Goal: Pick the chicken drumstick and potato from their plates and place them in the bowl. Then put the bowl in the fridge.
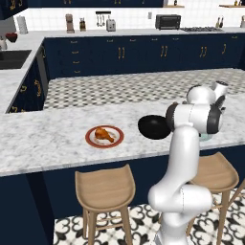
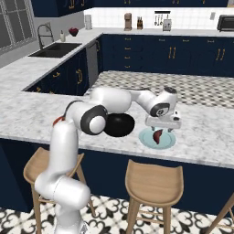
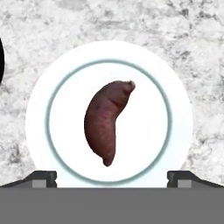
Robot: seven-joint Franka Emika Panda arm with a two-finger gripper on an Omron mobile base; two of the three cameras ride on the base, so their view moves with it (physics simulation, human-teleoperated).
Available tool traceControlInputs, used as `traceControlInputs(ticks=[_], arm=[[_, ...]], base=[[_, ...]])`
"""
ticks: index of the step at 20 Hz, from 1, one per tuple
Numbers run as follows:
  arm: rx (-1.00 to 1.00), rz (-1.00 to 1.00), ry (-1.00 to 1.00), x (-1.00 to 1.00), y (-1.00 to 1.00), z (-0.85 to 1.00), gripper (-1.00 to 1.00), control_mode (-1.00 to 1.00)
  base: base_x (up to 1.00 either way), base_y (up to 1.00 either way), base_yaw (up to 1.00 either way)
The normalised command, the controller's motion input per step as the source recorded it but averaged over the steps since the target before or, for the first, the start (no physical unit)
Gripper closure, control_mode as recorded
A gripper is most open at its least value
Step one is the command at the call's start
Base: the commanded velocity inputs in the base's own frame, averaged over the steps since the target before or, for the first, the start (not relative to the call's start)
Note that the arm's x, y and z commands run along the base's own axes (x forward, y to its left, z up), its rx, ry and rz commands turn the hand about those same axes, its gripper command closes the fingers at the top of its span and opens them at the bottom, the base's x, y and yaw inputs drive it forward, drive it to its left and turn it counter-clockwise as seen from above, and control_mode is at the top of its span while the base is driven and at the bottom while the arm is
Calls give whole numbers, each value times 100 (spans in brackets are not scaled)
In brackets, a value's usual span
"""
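Potato (image 3: 108, 122) on its pale plate (image 3: 37, 127), fingers spread wide above it.

On the marble worktop (image 1: 43, 139), the black bowl (image 2: 119, 124) sits between the red-rimmed plate (image 1: 91, 141) bearing the chicken drumstick (image 1: 104, 134) and the pale blue-green plate. The fingers (image 3: 43, 178) hang apart over the dark reddish-purple potato, one at either side of the plate, clear of it and holding nothing.

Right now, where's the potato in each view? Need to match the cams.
Left base view: not visible; the arm covers its plate's spot, right of the black bowl.
Right base view: potato on the pale blue-green plate, centre-right, under the hand.
Hand view: potato mid-frame, on the same plate.
Shared landmark: black bowl, beside that plate.
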Motion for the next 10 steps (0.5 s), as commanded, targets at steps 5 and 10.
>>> traceControlInputs(ticks=[5, 10], arm=[[0, 0, 8, 11, 39, -24, -100, -100], [0, 0, 10, 11, 21, -40, -100, -100]], base=[[0, 0, 0], [0, 0, 0]])
